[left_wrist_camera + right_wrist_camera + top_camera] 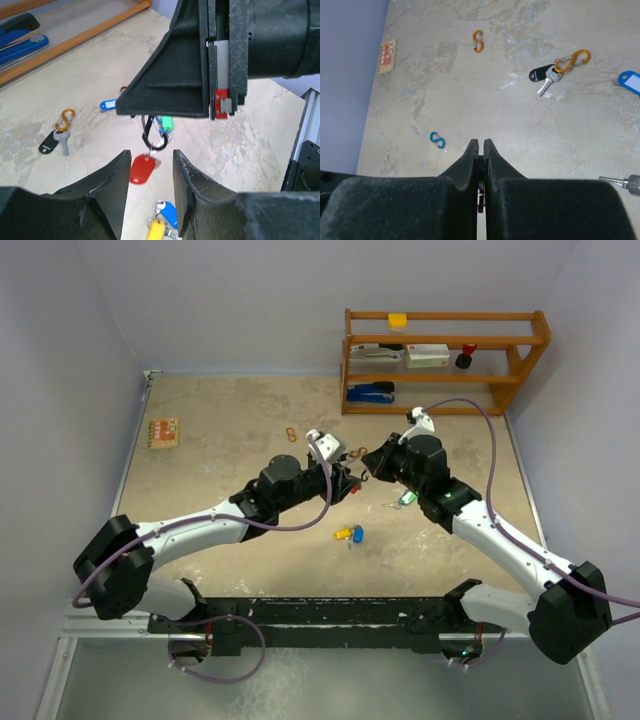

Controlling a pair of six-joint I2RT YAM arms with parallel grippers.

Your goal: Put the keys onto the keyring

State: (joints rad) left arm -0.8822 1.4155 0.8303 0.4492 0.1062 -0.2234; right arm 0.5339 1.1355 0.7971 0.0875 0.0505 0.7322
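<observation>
Keyring (151, 134), black, hangs straight down from the right claw (481, 144), whose jaws are pinched shut on its top. The red key (141, 169) dangles under it, long axis vertical, dead ahead of the left claw (150, 156), which stands half open and grips nothing.

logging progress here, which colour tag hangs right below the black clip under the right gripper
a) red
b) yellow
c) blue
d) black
a: in the left wrist view the red tag dangles from the black clip that the shut right gripper holds up, and it sits between the open fingers of the left gripper.
</observation>
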